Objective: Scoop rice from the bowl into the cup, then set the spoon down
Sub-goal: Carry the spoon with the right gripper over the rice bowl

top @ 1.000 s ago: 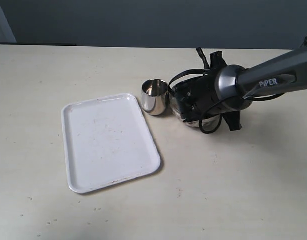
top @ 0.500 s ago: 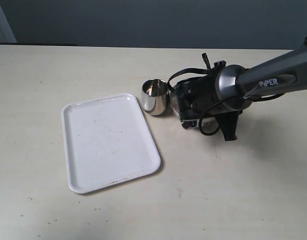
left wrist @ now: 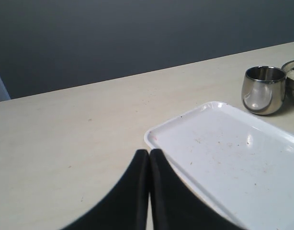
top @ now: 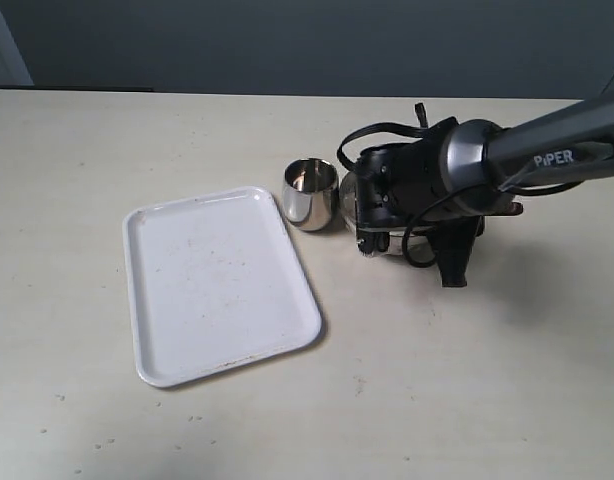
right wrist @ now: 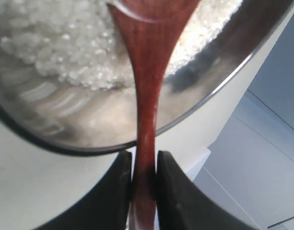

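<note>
Right wrist view, right jaws clamping spoon over rice in bowl, left jaws closed

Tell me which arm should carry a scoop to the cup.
Right. The right tool is shut on the spoon, whose head sits at the rice in the bowl. The left tool is shut, empty, near the tray, short of the cup.
</note>
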Tool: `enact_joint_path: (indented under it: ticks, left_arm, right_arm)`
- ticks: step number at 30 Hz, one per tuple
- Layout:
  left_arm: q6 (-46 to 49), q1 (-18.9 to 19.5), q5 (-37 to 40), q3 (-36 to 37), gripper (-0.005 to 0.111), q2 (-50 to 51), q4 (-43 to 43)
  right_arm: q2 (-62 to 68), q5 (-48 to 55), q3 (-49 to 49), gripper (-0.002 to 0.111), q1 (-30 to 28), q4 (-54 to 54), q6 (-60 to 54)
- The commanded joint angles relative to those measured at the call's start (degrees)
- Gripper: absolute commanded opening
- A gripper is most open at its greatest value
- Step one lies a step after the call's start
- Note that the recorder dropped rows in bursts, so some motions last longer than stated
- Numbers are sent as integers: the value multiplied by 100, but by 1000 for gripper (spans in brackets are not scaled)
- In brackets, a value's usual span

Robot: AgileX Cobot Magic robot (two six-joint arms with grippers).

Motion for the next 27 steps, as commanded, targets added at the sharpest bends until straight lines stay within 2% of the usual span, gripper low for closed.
enact_joint_path:
  ticks: [1, 7, 27]
  left_arm:
    - [-16, -28, -70, -14, 1, -25, 5]
    - [-16, -28, -70, -14, 1, -25, 5]
    - [-16, -28, -70, -14, 1, -25, 5]
  right_arm:
    - [-57, -14, -14, -1, -19, 373, 0]
    - [-57, -4, -14, -1, -19, 654, 0]
    - [-267, 7, -14, -1, -19, 563, 0]
